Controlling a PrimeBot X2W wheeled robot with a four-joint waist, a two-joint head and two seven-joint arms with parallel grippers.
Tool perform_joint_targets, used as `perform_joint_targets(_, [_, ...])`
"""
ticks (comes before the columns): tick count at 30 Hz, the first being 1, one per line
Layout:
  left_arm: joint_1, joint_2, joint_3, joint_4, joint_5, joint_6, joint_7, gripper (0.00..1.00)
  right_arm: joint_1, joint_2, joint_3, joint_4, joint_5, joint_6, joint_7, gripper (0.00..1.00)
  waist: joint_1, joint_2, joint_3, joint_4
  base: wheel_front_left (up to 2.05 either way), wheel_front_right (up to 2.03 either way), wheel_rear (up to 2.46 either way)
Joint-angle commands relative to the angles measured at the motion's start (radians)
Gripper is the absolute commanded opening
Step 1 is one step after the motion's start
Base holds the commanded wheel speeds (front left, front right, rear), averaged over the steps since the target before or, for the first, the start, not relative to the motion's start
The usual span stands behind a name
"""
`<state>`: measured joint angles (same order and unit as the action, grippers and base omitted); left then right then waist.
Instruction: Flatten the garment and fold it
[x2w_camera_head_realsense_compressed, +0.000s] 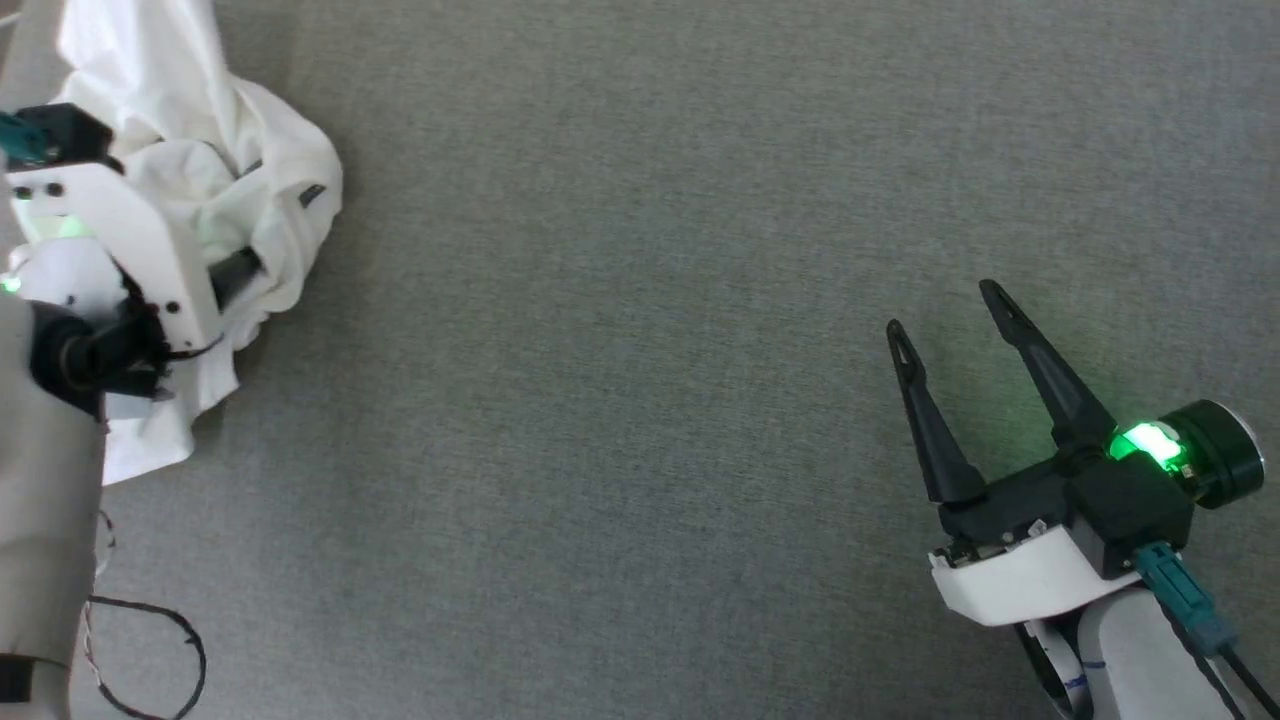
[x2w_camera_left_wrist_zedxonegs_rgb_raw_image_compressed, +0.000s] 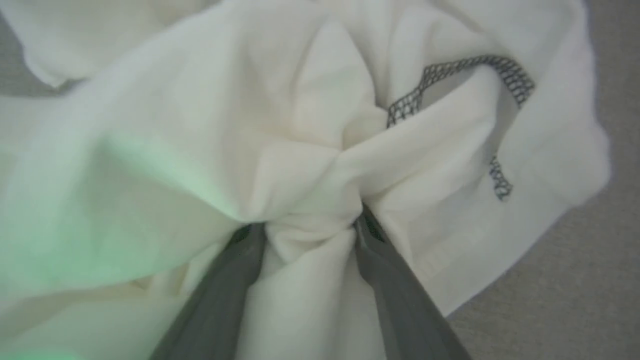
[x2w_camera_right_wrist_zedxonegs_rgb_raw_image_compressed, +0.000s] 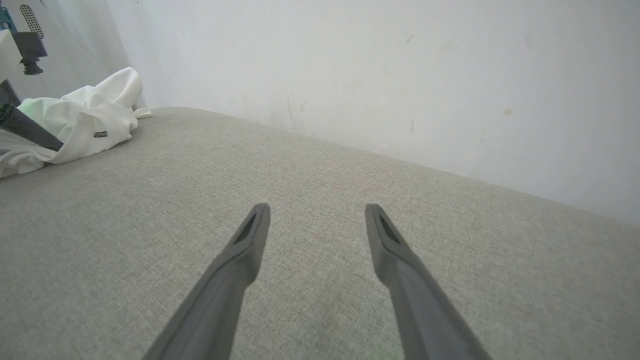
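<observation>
The garment lies crumpled in a white heap at the far left of the grey surface. Dark zigzag stitching runs along one of its seams. My left gripper is pushed into the heap with its jaws wide apart. A bunched fold of fabric sits between the two fingers, and their tips are buried in the cloth. One dark left finger pokes out from under the white wrist housing. My right gripper hovers open over bare surface at the lower right, far from the garment, with nothing between its fingers.
A grey fabric surface spreads wide between the two arms. A pale wall rises behind its far edge. A loose black cable loops at the lower left beside my left forearm.
</observation>
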<state>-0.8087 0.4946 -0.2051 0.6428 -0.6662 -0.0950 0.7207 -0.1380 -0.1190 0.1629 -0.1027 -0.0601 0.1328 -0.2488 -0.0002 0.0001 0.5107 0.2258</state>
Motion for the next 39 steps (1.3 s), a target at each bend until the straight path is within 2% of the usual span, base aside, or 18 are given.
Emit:
perform_joint_targets(1, [0.052, -0.033, -0.021, 0.042, -0.007, -0.003, -0.005, 0.00, -0.015, 0.006, -0.003, 0.009, 0.010, -0.002, -0.008, 1.00, 0.0002, -0.0001, -0.009, -0.012, 0.00, 0.00, 0.00])
perform_joint_targets(10, [0.044, 0.016, 0.052, -0.021, -0.028, -0.020, -0.236, 0.00, -0.005, 0.028, -0.021, 0.074, 0.028, -0.002, -0.012, 1.00, 0.0002, -0.0001, -0.164, -0.017, 0.00, 0.00, 0.00])
perform_joint_targets(16, [0.026, 0.086, 0.088, -0.155, 0.019, -0.026, -0.444, 0.00, 0.014, 0.053, -0.037, 0.094, 0.044, -0.002, -0.013, 1.00, 0.0002, -0.0001, -0.281, -0.051, 0.00, 0.00, 0.00])
perform_joint_targets(21, [0.014, 0.093, 0.088, -0.308, 0.048, -0.027, -0.540, 0.00, 0.047, 0.064, -0.060, 0.110, 0.047, -0.002, -0.013, 1.00, 0.0002, -0.0001, -0.357, -0.086, 0.00, 0.00, 0.00])
perform_joint_targets(26, [0.002, 0.066, 0.037, -0.469, 0.081, -0.026, -0.563, 0.00, 0.062, 0.068, -0.077, 0.117, 0.048, -0.002, -0.013, 1.00, 0.0002, -0.0001, -0.396, -0.134, 0.00, 0.00, 0.00])
perform_joint_targets(31, [-0.027, 0.001, -0.042, -0.595, 0.108, -0.027, -0.583, 0.00, 0.049, 0.068, -0.098, 0.111, 0.073, -0.002, -0.013, 1.00, 0.0002, -0.0001, -0.396, -0.206, 0.00, 0.00, 0.00])
perform_joint_targets(34, [-0.043, -0.030, -0.080, -0.623, 0.115, -0.029, -0.593, 0.00, 0.042, 0.068, -0.112, 0.108, 0.081, -0.002, -0.013, 1.00, 0.0002, -0.0001, -0.390, -0.241, 0.00, 0.00, 0.00])
perform_joint_targets(39, [-0.056, -0.115, -0.216, -0.643, 0.107, -0.033, -0.590, 0.00, 0.032, 0.069, -0.162, 0.108, 0.108, -0.002, -0.013, 1.00, 0.0002, -0.0001, -0.366, -0.330, 0.00, 0.00, 0.00])
